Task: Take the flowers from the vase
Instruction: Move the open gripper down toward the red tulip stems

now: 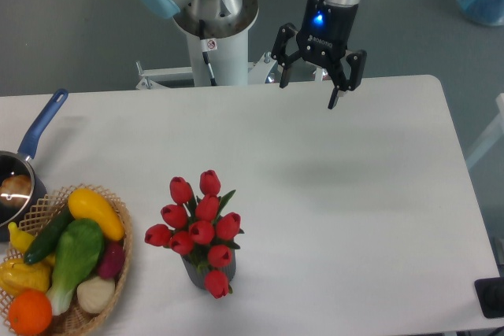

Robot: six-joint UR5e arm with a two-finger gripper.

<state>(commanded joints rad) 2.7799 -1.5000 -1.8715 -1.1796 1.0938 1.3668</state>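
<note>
Camera: flowers (200, 226) in vase (206, 271)

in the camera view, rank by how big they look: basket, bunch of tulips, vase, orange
1. basket, partly cut off by the frame edge
2. bunch of tulips
3. orange and vase: unsure, the vase is mostly hidden by blooms

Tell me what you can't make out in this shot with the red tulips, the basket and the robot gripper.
- Small dark grey vase: the bunch of red tulip buds covers its mouth and most of its side.
- Blue-handled pan: cut off by the left edge; its contents are blurred.
- Woven basket: cut off by the bottom-left corner; lower vegetables are hidden under the upper ones.
- Black two-finger gripper: open, but height above the white table is unclear.
</note>
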